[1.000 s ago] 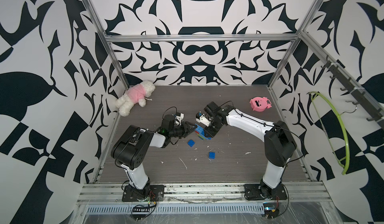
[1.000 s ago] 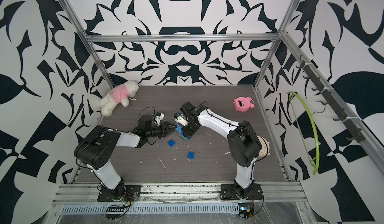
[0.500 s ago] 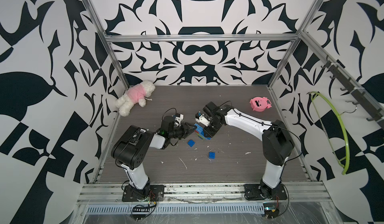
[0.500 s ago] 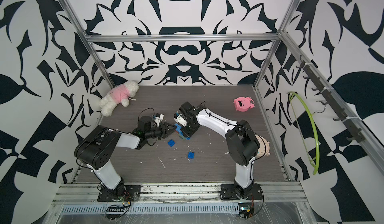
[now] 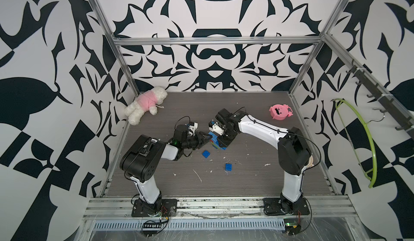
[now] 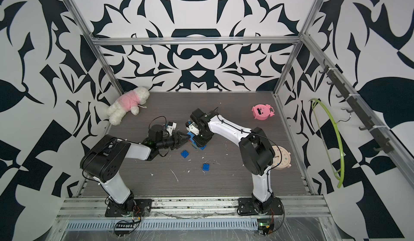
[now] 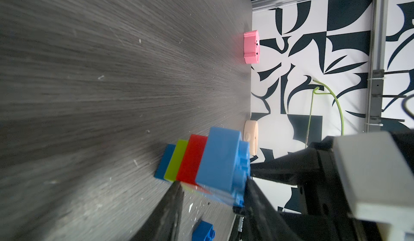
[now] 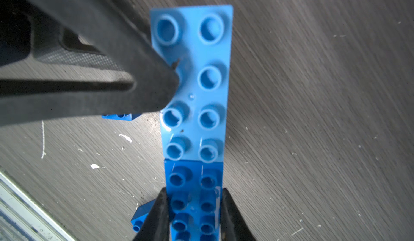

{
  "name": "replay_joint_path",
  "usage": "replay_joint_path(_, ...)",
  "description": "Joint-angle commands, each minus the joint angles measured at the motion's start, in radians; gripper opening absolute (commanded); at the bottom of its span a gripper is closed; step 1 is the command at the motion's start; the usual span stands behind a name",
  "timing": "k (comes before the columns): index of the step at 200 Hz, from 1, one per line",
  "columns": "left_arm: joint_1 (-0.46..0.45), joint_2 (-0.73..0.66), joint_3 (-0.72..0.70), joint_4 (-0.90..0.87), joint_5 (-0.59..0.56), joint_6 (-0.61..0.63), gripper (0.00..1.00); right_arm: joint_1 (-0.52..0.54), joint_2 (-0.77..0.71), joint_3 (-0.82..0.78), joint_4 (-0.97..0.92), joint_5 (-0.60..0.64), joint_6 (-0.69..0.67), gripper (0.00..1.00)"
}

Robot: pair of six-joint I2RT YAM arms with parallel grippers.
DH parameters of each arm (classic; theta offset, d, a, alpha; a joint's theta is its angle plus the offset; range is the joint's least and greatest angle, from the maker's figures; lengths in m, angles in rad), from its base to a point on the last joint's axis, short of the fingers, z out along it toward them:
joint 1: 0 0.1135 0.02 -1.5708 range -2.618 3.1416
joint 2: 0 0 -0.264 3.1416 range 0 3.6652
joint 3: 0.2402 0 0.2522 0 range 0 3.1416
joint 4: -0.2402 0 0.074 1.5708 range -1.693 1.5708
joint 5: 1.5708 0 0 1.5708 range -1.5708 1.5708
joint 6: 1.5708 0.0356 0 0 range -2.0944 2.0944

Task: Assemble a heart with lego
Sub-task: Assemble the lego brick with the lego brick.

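The heart [image 5: 214, 140] [image 6: 194, 141] is a stepped stack of lego standing mid-table. The left wrist view shows its layers: blue, lime green, red, blue [image 7: 220, 161]. My left gripper [image 7: 212, 193] [image 5: 206, 139], turned sideways, is shut on the stack; one finger presses the studded top brick [image 8: 208, 78], the other sits under an overhanging step. My right gripper [image 8: 193, 208] [image 5: 221, 137] is shut on the sides of a darker blue brick [image 8: 193, 184] at the stack's other end. Two loose blue bricks [image 5: 206, 153] [image 5: 228, 167] lie on the table just in front.
A plush bear [image 5: 145, 104] in a pink shirt lies at the back left. A pink round toy [image 5: 280, 112] stands at the back right. A cream clock [image 6: 280, 159] lies behind the right arm's base. On the right wall hangs a green hanger [image 5: 367, 139]. White crumbs dot the table.
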Motion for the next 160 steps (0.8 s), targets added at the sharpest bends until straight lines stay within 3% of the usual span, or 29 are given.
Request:
replay_joint_path(1,-0.002,-0.005,-0.013,-0.001,-0.005,0.006,0.48,0.006,0.000,0.006,-0.057,0.049,0.006,0.21)
replay_joint_path(65,-0.002,-0.019,-0.010,-0.017,-0.008,0.014,0.48,0.009,-0.062,0.030,-0.055,0.051,0.016,0.38)
replay_joint_path(125,-0.002,-0.033,-0.002,-0.038,-0.009,0.020,0.48,0.009,-0.093,0.025,-0.037,0.034,0.024,0.43)
replay_joint_path(160,-0.001,-0.059,0.005,-0.076,-0.008,0.037,0.49,0.009,-0.219,-0.048,0.013,0.030,0.093,0.44)
